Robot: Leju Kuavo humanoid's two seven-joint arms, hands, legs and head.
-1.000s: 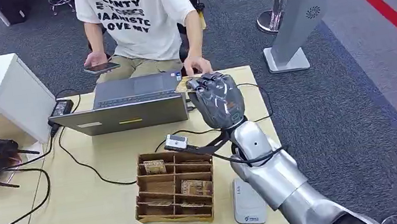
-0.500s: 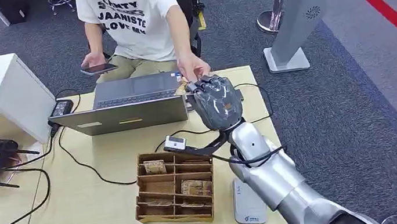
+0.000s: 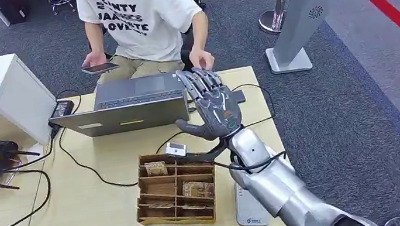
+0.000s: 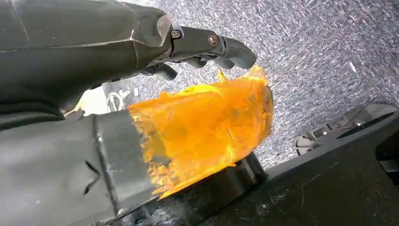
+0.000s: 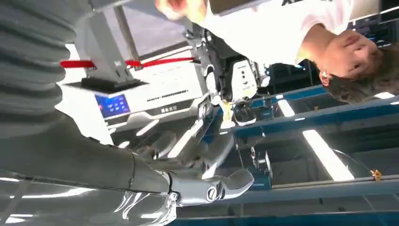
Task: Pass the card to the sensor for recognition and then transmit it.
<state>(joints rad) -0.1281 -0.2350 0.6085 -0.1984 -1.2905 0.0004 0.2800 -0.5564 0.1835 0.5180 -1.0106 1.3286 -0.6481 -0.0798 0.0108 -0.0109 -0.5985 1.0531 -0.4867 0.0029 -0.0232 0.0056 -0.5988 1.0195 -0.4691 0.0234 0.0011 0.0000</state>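
Looking from the head view, the robot's right hand (image 3: pixel 214 108) hangs over the far right end of the tabletop (image 3: pixel 93 211), just off the right edge of the grey laptop (image 3: pixel 131 99), fingers spread wide, thumb out to the side, nothing in it. It points at the seated person's hand (image 3: pixel 202 60), which sits just beyond the fingertips and apart from them. Whether that hand holds a card is too small to tell. The cards I can actually make out are the tan cards (image 3: pixel 156 168) lying flat in the compartments of the brown wooden organiser box (image 3: pixel 175 187), long sides running across the tabletop. So my guess is the thing to watch is that they lie back toward the robot and to the left of the hand, with the right hand's own small white wrist camera on its black bracket (image 3: pixel 175 147) between box and hand, and a flat white reader pad (image 3: pixel 248 206) partly under the forearm. The right arm is clearly nearer. The left hand (image 4: pixel 94 56) in its wrist view hangs over grey carpet, and I can tell it's released because its fingers show plainly above an orange smear. The right wrist view adds the seated person and the ceiling, both upside down.
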